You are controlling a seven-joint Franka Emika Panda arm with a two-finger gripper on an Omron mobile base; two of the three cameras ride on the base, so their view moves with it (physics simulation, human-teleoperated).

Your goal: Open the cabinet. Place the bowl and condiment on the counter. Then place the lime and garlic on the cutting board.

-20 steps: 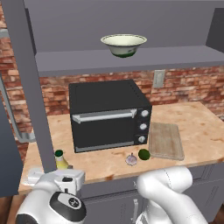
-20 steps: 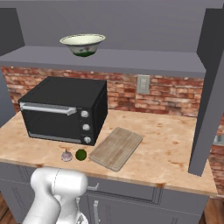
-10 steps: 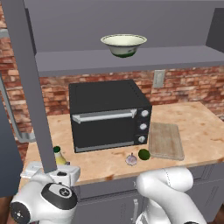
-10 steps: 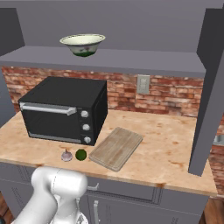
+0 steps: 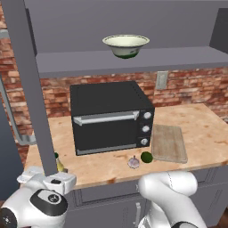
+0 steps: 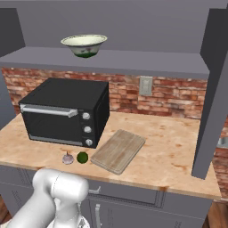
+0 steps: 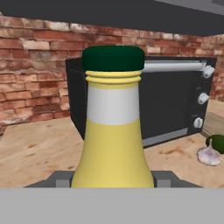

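bottle point(image 7: 113, 131) sits dead centre in the hand view, right up close, with the gripper point(image 7: 113, 180) either side of its lower body. looks like it's clamped on the bottle, not gaping wide, tho the actual contact is hidden at the bottom edge so that's my read. in the left base view the bottle point(image 5: 58, 164) is at the near left corner of the surface point(image 5: 200, 129), partly behind the cabinet door edge and the arm. whether its base is down on the wood yet, can't tell.

vs a sec ago: the hand has dropped lower and further left in the left base view, grip width basically unchanged. so prob it's setting the bottle down, release not done.

rest of the job: cabinet point(image 5: 26, 89) is open, bowl point(image 5: 126, 45) is up on the shelf, so that's pending. lime point(image 5: 146, 156) and garlic point(image 5: 133, 162) sit just beside each other in front of the oven point(image 5: 111, 116), near the board point(image 5: 168, 142) but not on it.
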